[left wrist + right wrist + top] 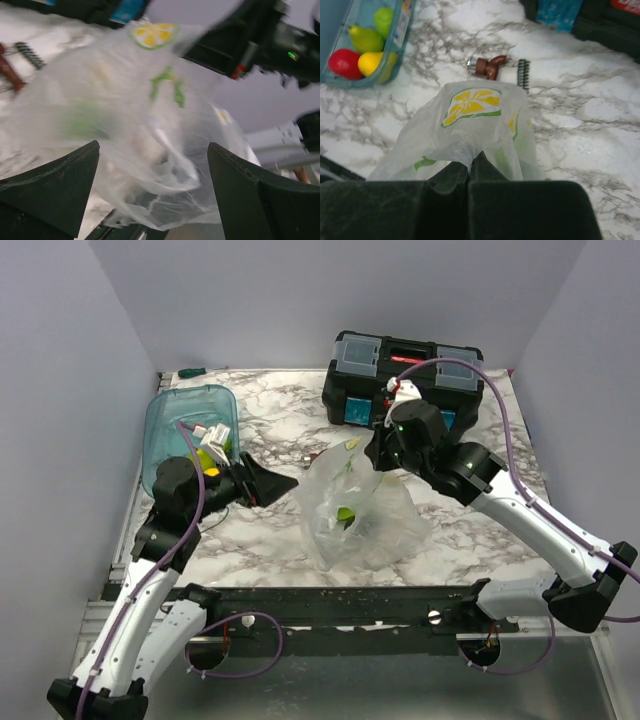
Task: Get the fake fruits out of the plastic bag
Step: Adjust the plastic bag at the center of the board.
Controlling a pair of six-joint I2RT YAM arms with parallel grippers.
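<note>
Your right gripper [470, 167] pinches the top of the plastic bag [352, 510], holding it upright, apparently to steady it for your left gripper [152, 150], whose fingers stand spread wide just beside it. One of the fake fruits [345, 514], green, shows inside; others lie in the teal tub [165, 425].

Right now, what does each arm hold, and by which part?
The right fingers pinch the clear, crinkly plastic bag by a bunched fold near its top. The left fingers stand open, holding nothing.

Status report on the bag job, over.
Right gripper shut on plastic bag top. Left gripper open, facing bag. Green fruit inside bag, other fruits in teal tub. Way clear.
</note>
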